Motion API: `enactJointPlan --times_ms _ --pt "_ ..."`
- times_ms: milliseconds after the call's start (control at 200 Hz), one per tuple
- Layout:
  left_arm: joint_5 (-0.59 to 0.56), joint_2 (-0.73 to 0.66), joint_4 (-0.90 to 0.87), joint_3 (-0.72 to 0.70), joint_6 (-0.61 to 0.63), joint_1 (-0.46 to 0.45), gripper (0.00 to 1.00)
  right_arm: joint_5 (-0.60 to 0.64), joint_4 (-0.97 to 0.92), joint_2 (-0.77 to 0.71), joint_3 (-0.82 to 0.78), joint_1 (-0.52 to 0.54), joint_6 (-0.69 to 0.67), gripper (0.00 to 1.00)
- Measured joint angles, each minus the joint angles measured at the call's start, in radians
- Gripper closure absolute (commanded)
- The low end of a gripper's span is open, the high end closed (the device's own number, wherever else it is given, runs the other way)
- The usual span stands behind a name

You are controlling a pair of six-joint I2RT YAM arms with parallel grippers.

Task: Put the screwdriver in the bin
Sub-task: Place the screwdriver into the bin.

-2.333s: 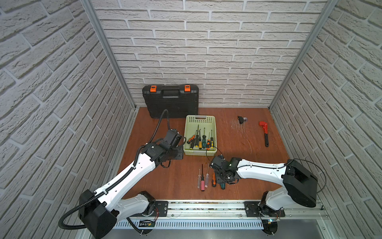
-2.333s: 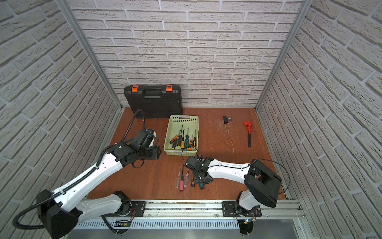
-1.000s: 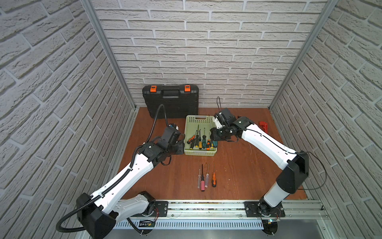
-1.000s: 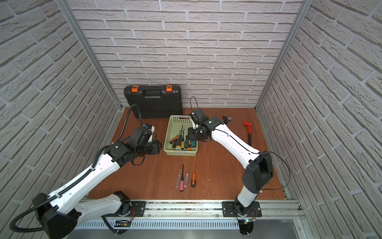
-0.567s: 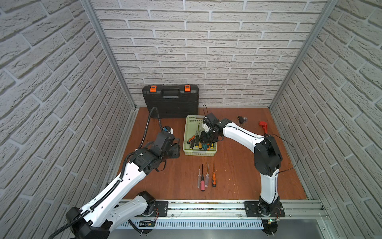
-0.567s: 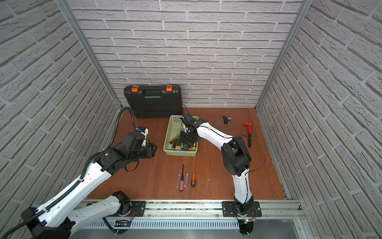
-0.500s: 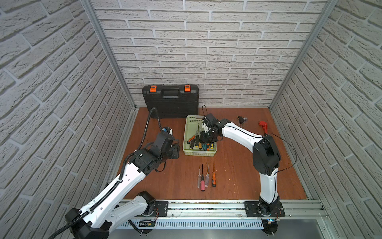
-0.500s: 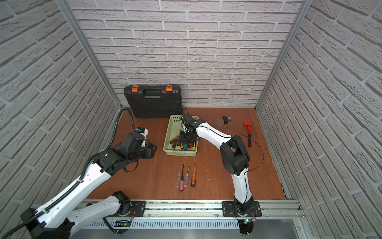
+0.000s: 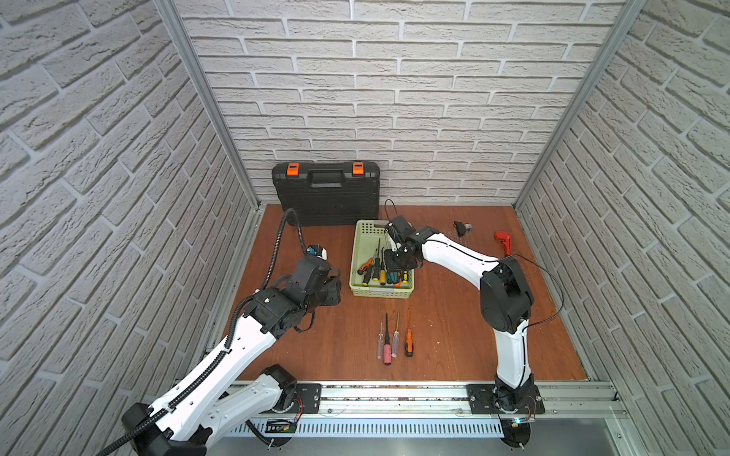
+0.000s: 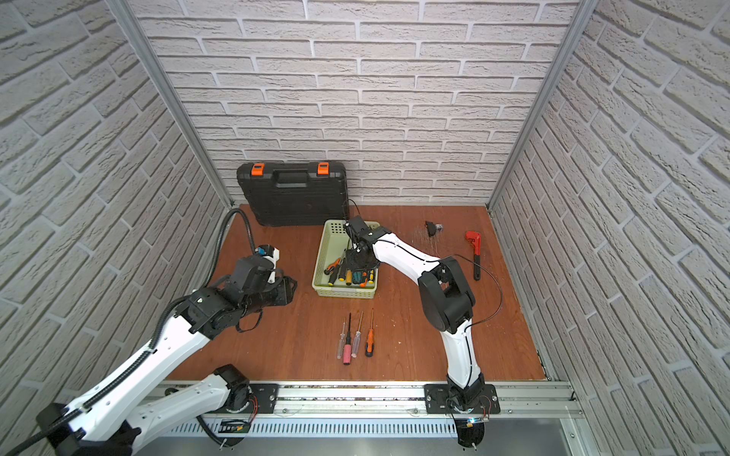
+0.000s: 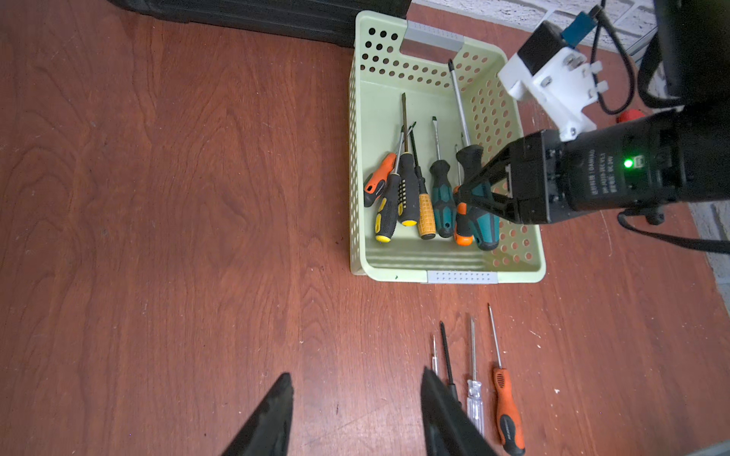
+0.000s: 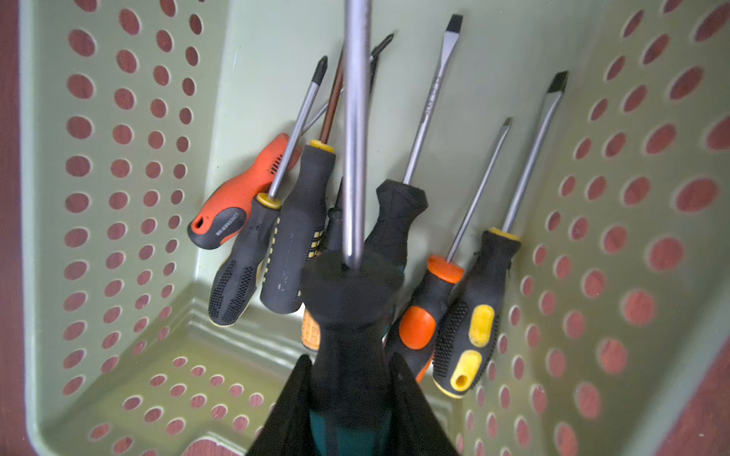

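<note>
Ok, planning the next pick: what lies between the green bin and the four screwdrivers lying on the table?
Only bare wooden table separates the bin from the four loose screwdrivers; the left wrist view shows it best.

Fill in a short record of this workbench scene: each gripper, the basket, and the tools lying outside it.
Right gripper: shut on black-and-teal-handled screwdriver, above the tools in the light green perforated plastic basket
Left gripper: open, empty, over the brown wooden table
Basket contents: several screwdrivers, handles toward the near end
Outside basket: four small screwdrivers in a row
Also present: black plastic tool case with orange latches, against back wall; red wrench
</note>
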Motion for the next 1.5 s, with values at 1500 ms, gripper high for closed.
enactJointPlan --times_ms 1500 --pt "0.129 0.111 -0.030 0.007 -0.013 -0.009 0.49 0.028 0.024 -0.116 0.028 0.009 -0.017 0.55"
